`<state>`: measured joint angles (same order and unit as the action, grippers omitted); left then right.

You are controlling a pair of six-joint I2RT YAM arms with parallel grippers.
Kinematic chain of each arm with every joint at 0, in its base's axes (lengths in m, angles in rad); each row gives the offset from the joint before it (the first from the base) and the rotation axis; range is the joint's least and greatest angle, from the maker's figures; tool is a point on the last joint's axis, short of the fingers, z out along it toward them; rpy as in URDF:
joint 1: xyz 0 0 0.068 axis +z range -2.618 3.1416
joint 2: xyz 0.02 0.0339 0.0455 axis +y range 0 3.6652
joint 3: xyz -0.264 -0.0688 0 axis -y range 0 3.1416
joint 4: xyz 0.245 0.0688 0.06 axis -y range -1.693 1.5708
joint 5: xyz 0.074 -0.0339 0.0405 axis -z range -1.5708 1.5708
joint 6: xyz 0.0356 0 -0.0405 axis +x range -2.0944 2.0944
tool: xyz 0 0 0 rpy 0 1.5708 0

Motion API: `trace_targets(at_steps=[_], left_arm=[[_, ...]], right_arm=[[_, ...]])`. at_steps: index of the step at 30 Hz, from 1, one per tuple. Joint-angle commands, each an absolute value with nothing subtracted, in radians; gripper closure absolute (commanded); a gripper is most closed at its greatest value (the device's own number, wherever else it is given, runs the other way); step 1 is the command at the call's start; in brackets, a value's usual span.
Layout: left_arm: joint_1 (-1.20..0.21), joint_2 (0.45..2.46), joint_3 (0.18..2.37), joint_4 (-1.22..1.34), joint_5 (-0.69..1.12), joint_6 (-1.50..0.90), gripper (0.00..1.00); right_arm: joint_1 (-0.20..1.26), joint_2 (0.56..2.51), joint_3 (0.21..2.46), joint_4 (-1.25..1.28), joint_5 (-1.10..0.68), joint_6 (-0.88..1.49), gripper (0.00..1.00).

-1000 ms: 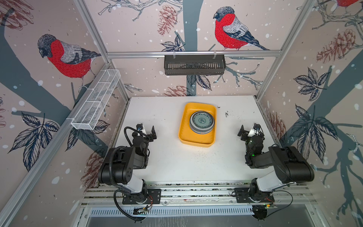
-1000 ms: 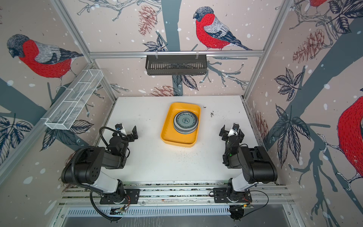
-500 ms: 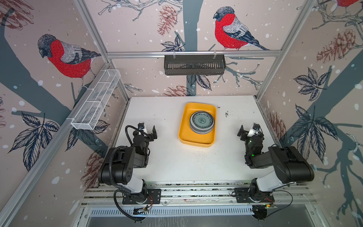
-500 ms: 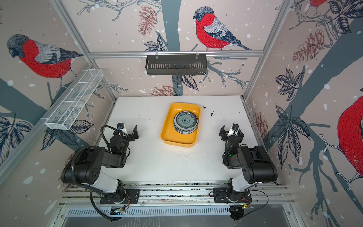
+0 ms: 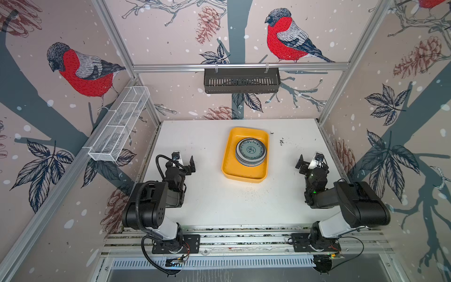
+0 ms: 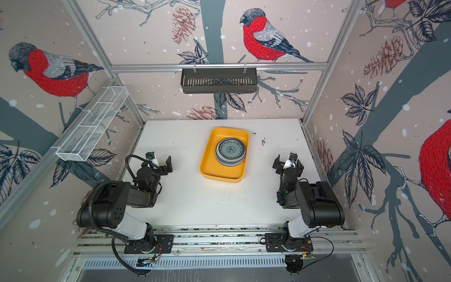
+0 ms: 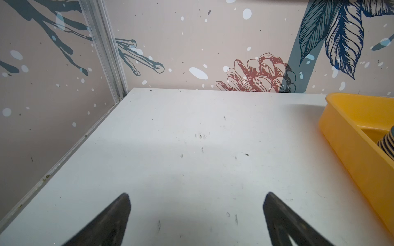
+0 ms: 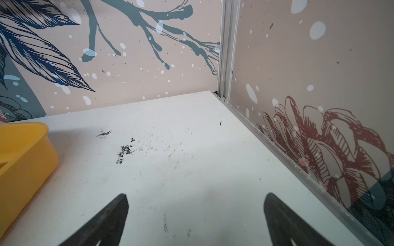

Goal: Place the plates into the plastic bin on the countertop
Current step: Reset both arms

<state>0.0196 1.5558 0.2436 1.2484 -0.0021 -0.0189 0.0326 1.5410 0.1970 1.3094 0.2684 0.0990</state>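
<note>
Little is changing since a second ago. Both black arms are staying near the front of the white speckled table. The left fingers and right fingers are standing wide apart and empty. A stack of round plates, teal-patterned on top, is sitting inside the shallow yellow-orange plastic bin mid-table.

black rack, apparently hooked up, and mesh basket.

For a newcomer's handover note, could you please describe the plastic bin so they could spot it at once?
Start at the white countertop. Near its far middle lies a shallow yellow-orange plastic bin holding a stack of plates. Unlike the black slotted rack and white wire-mesh basket, it rests on the surface, not a wall.
</note>
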Motion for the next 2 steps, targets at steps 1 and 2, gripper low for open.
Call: trace_targets(at_steps=[1, 2], left_arm=[[0.020, 1.550, 0.239, 1.286, 0.006, -0.003, 0.03], [0.021, 1.548, 0.236, 1.286, 0.006, -0.003, 0.03]], right_arm=[[0.035, 1.536, 0.191, 1.348, 0.264, 0.092, 0.00], [0.036, 1.537, 0.190, 1.348, 0.264, 0.092, 0.00]])
